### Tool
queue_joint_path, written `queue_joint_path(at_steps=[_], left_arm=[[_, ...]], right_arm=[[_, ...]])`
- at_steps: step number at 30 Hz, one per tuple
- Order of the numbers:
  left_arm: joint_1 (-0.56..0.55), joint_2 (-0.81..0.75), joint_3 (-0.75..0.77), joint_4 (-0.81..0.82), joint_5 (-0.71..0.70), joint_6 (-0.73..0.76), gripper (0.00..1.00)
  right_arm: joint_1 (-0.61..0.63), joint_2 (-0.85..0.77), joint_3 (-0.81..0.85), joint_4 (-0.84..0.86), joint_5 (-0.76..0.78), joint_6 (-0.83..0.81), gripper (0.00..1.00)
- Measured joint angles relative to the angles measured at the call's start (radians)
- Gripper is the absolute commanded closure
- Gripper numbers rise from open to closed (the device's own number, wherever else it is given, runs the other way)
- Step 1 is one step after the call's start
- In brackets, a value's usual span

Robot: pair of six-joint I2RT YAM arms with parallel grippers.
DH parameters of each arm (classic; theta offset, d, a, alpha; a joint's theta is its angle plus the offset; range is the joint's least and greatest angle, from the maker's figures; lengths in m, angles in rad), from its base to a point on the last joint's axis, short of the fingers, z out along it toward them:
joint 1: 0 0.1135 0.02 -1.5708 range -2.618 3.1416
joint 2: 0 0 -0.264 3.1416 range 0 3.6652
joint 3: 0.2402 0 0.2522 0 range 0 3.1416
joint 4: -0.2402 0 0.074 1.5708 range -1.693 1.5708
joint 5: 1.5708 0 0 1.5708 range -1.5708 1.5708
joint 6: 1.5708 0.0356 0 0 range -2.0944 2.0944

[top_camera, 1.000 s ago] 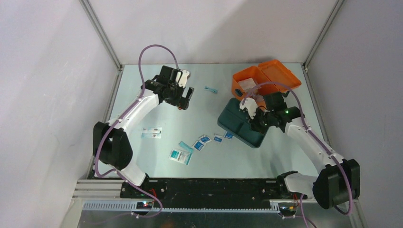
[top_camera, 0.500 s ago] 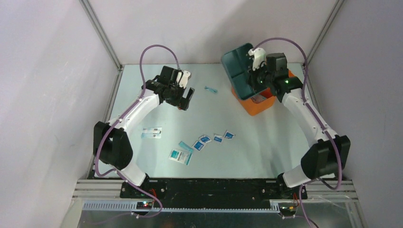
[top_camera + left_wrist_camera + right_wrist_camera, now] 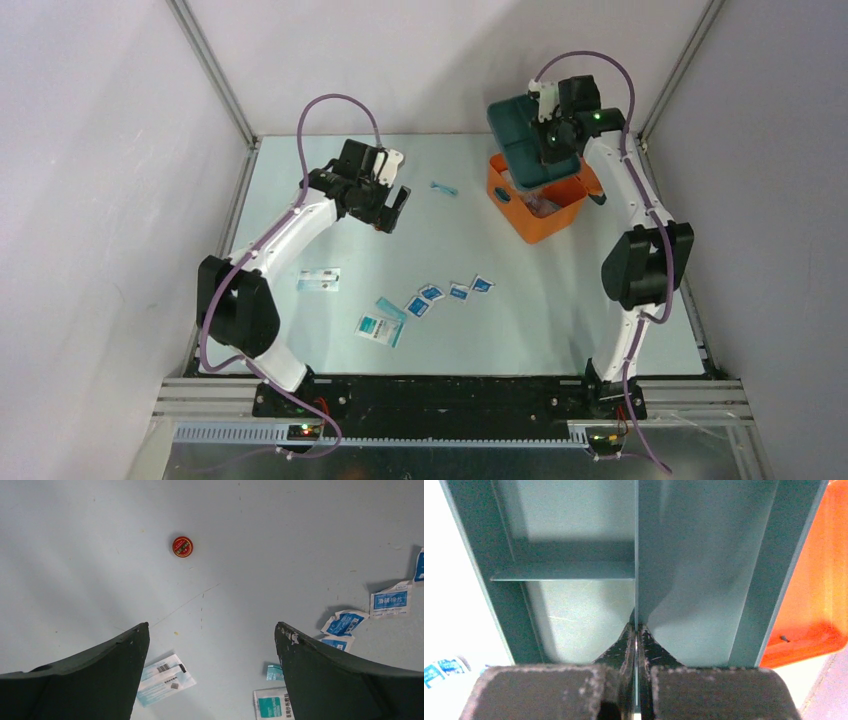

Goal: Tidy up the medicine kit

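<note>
So the pale blue tabletop [image 3: 560, 330] is the biggest thing here, with both arms reaching out over it from the near edge. The orange medicine kit case [image 3: 535, 215] sits open at the far right of the tabletop. Its dark teal tray insert [image 3: 525, 145] is out of it, held tilted in the air just above and behind the case. The right end effector [image 3: 636, 630] is pinched tight on the tray's thin centre divider wall, and from the wrist camera you look straight into the bare compartments on either side. The left end effector [image 3: 212, 630] hangs over the far left part of the tabletop with its fingers spread wide and nothing between them. Nearer the arm bases there's a white-and-teal packet [image 3: 380, 328] and a clear packet [image 3: 320, 280] off to its left. A loose row of small blue-white sachets [image 3: 432, 294] runs off to the right. A tiny round red tin [image 3: 182, 546] lies on the tabletop under the left end effector.
</note>
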Motion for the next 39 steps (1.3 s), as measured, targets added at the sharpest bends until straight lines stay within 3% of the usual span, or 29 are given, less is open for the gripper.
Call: queue_joint_path(at_steps=[12,39], left_arm=[[-0.003,0.0,0.0,0.0,-0.024,0.01,0.0],[-0.005,0.0,0.0,0.001,-0.05,0.019,0.0]], right_arm=[[-0.062,0.102,0.045,-0.174,-0.043,-0.109,1.0],[-0.056,0.187,0.044,-0.175,-0.002,-0.176,1.0]])
